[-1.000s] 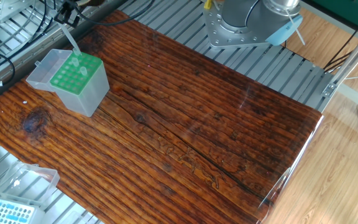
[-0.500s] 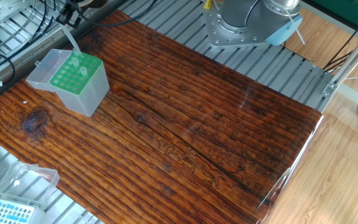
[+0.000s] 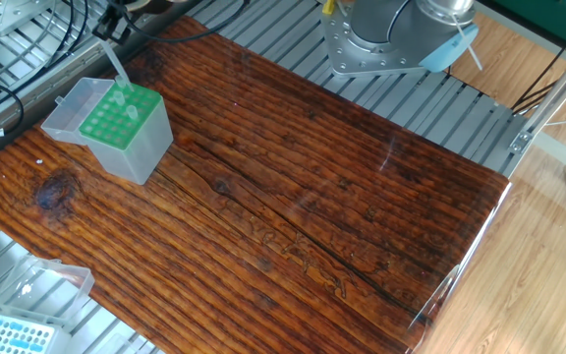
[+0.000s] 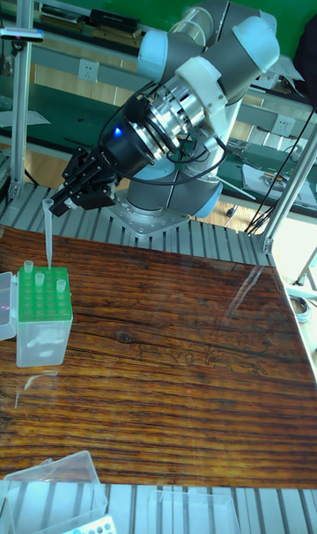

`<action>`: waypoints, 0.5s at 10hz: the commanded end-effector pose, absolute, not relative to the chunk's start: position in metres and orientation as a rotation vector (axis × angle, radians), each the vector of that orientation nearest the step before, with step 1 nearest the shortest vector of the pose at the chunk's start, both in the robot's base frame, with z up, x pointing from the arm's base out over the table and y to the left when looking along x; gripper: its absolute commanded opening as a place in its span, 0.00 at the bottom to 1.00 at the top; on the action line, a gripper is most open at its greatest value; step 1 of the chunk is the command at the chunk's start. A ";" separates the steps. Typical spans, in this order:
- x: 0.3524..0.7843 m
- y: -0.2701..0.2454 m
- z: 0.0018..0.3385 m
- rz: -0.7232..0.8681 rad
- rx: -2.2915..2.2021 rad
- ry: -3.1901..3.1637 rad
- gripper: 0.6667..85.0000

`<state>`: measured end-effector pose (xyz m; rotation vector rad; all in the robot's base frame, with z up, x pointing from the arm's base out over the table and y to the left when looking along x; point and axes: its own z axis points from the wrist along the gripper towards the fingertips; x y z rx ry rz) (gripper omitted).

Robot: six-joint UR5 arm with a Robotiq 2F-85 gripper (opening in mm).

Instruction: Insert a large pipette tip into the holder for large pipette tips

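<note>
The holder for large pipette tips [image 3: 116, 120] stands at the table's far left, its green hole plate [image 4: 41, 296] facing up and its clear lid [image 3: 75, 108] folded open beside it. A few tips [image 4: 60, 282] stand in its holes. My gripper [image 4: 58, 203] hangs above the holder, shut on the upper end of a large pipette tip [image 4: 48, 239]. That tip [image 3: 115, 69] hangs nearly upright, and its fine point sits just over the green plate's rear holes. Whether the point has entered a hole I cannot tell. In the fixed view only the gripper's lower edge [image 3: 111, 20] shows at the top.
A flatter box with a light blue grid [image 3: 10, 336] and a clear lid [image 3: 55, 278] lies at the near left corner. Black cables [image 3: 28, 59] run behind the holder. The arm's base [image 3: 381, 44] is bolted at the back. The wooden table [image 3: 312, 216] ends at the right.
</note>
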<state>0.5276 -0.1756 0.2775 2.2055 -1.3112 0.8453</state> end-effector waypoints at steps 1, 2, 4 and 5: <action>0.525 -0.176 0.274 0.848 2.203 -1.343 0.00; 0.524 -0.177 0.273 0.850 2.200 -1.350 0.00; 0.521 -0.179 0.271 0.853 2.196 -1.365 0.00; 0.518 -0.180 0.269 0.853 2.192 -1.380 0.00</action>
